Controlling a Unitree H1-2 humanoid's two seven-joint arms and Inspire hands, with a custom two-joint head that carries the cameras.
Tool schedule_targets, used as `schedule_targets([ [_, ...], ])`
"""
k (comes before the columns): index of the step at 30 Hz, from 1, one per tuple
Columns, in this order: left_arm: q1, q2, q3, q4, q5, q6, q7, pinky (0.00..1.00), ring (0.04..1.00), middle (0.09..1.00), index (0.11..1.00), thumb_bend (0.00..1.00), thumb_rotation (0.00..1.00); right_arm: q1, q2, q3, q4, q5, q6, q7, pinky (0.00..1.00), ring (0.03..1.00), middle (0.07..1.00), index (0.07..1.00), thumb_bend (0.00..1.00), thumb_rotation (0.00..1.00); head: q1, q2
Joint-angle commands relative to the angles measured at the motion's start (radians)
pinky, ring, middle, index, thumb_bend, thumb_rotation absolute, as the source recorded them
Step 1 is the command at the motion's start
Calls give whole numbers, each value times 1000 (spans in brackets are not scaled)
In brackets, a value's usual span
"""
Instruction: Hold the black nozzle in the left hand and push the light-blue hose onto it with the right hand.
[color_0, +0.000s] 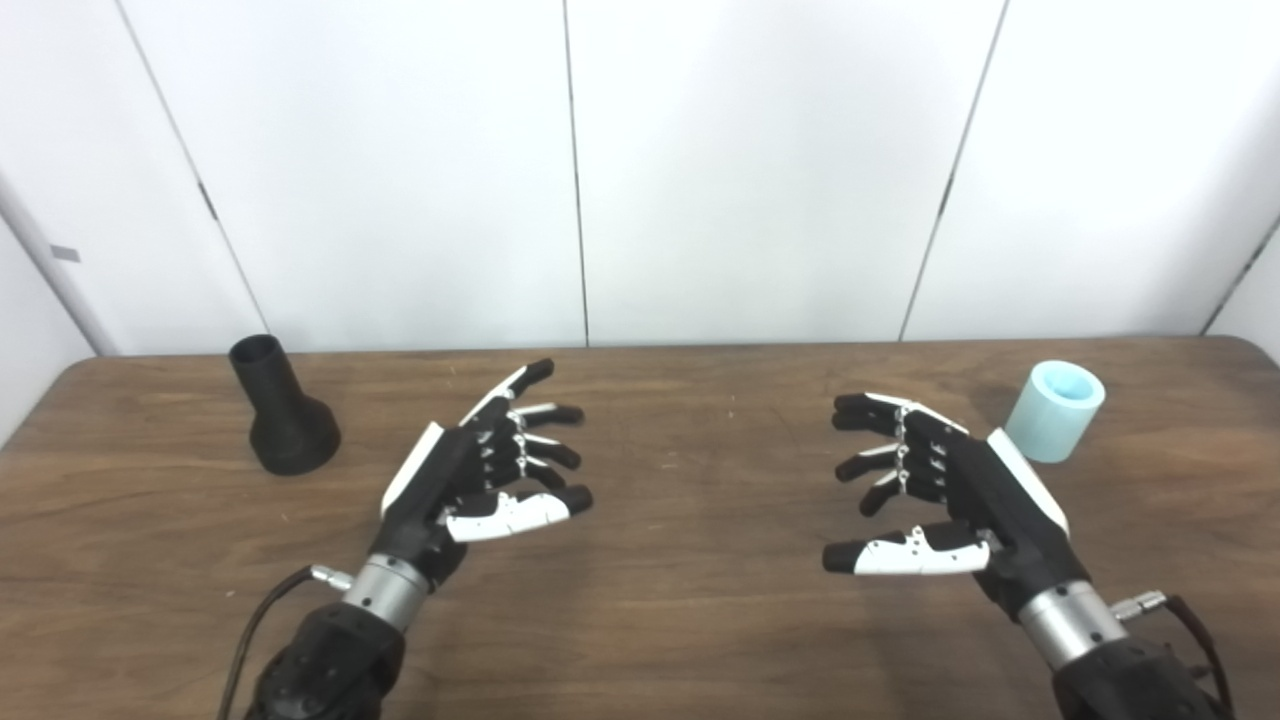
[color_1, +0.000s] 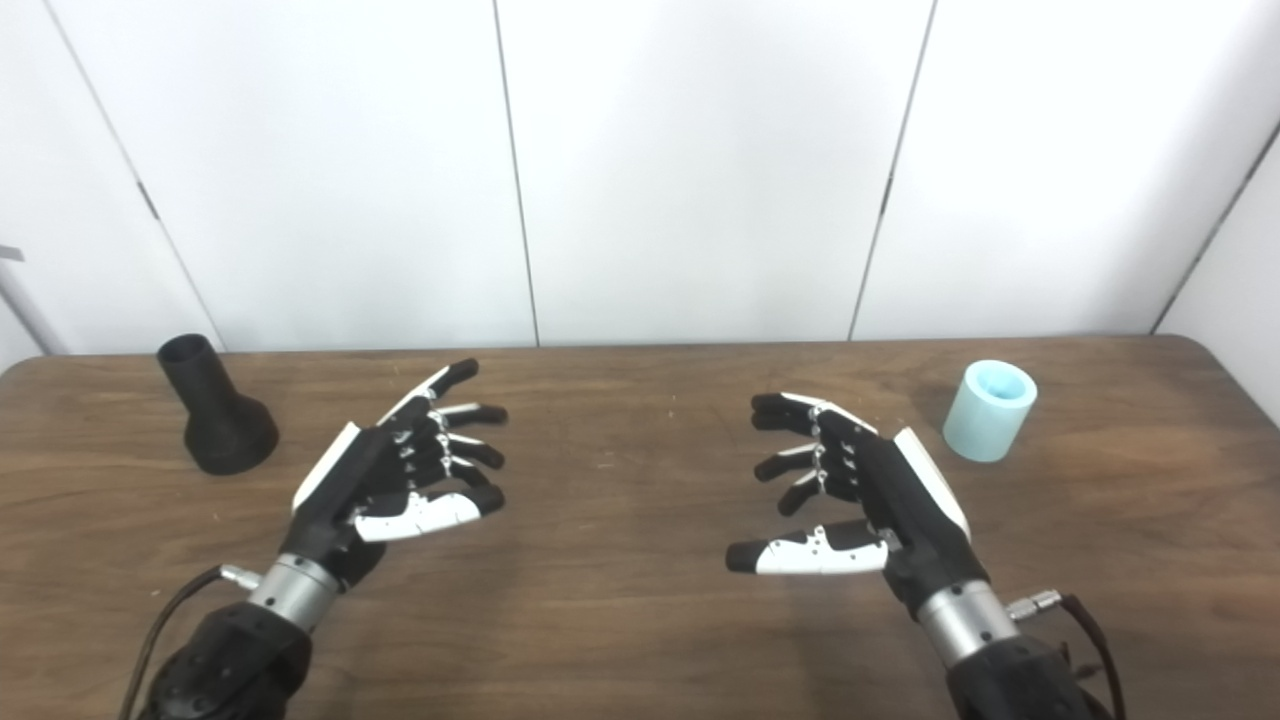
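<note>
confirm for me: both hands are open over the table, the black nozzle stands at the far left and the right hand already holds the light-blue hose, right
Not quite. The right hand holds nothing: the left eye view shows the light-blue hose standing on the table beyond it. Both hands are open, the left hand too, and the black nozzle stands far left.
</note>
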Motion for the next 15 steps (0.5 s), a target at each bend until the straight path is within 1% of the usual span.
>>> schedule_targets([
  [1, -39, -17, -8, -1, 27, -52, 22, 476, 604, 698, 842, 746, 125, -16, -24, -18, -17, 17, -50, 0, 426, 620, 792, 777, 765, 0, 94, -30],
  [2, -38, -30, -9, 4, 27, -50, 31, 447, 567, 687, 870, 740, 136, -12, -26, -21, -20, 19, -47, 0, 430, 622, 797, 782, 749, 0, 116, -37],
  [4, -35, -59, -10, 18, 22, -50, 46, 401, 516, 669, 893, 760, 118, -2, -29, -28, -23, 26, -43, 1, 444, 626, 801, 787, 733, 0, 202, -80],
  [5, -35, -67, -13, 25, 26, -52, 51, 387, 505, 667, 902, 764, 113, 1, -30, -31, -20, 31, -52, 2, 449, 627, 804, 789, 726, 0, 202, -80],
  [6, -36, -75, -20, 39, 40, -61, 59, 384, 505, 668, 908, 767, 112, 5, -35, -36, -6, 40, -76, 5, 447, 628, 806, 792, 719, 0, 254, -110],
  [7, -38, -81, -27, 52, 58, -71, 66, 391, 518, 677, 911, 769, 111, 7, -39, -39, 9, 49, -103, 8, 434, 626, 809, 796, 709, 0, 276, -122],
  [8, -40, -86, -35, 67, 80, -84, 75, 395, 528, 683, 912, 770, 110, 7, -43, -41, 24, 57, -129, 11, 428, 625, 810, 797, 706, 0, 276, -122],
  [9, -41, -93, -43, 84, 96, -97, 84, 399, 541, 694, 912, 773, 113, 7, -45, -43, 38, 68, -149, 15, 416, 624, 812, 799, 698, 0, 301, -138],
  [10, -42, -100, -47, 99, 107, -108, 90, 404, 559, 709, 912, 776, 118, 6, -47, -45, 47, 77, -160, 17, 402, 622, 815, 802, 687, 0, 310, -146],
  [15, -49, -121, -48, 137, 120, -138, 105, 420, 592, 734, 896, 778, 116, 2, -54, -54, 57, 93, -170, 16, 399, 618, 823, 811, 661, 0, 326, -151],
])
